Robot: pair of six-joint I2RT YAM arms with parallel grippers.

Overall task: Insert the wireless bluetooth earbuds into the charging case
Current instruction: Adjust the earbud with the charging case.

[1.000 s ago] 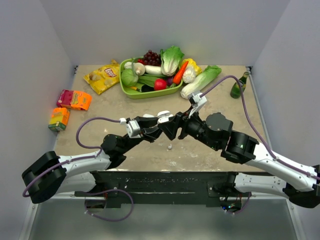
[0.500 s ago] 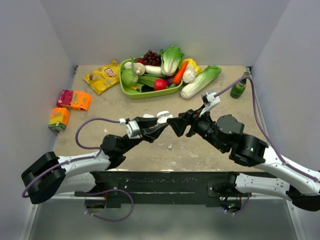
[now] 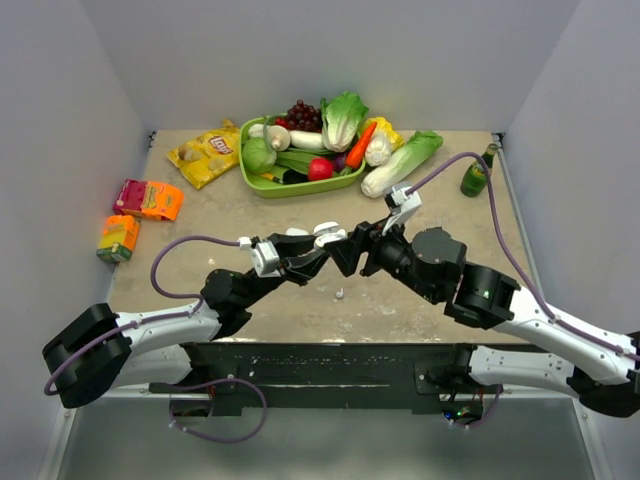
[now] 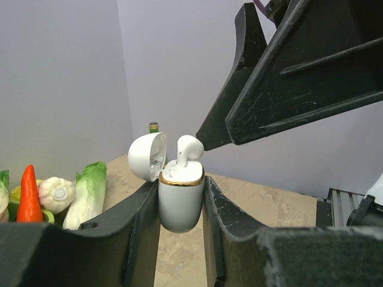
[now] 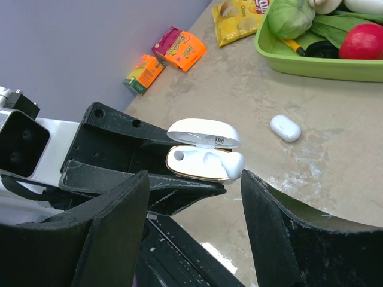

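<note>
My left gripper (image 4: 179, 185) is shut on the white charging case (image 4: 179, 206), which it holds upright above the table with its lid (image 4: 148, 156) swung open. One white earbud (image 4: 187, 149) stands in the case with its head sticking out; the other socket (image 5: 178, 155) looks empty. My right gripper (image 5: 194, 179) is open right at the case (image 5: 197, 162), and one fingertip (image 4: 206, 140) is at or just beside the earbud (image 5: 233, 164). In the top view both grippers (image 3: 325, 250) (image 3: 352, 250) meet mid-table at the case (image 3: 328, 232).
A second white case (image 5: 285, 128) lies shut on the table toward the green vegetable tray (image 3: 262, 185). A tiny white piece (image 3: 340, 293) lies on the table under the grippers. Chips bag (image 3: 205, 152), orange boxes (image 3: 148, 199) (image 3: 118, 236), lettuce (image 3: 402, 162) and green bottle (image 3: 477, 174) ring the back.
The right arm swung out to the right half a second ago and has come back left, its open gripper at the case again. The left arm and case have stayed put.
</note>
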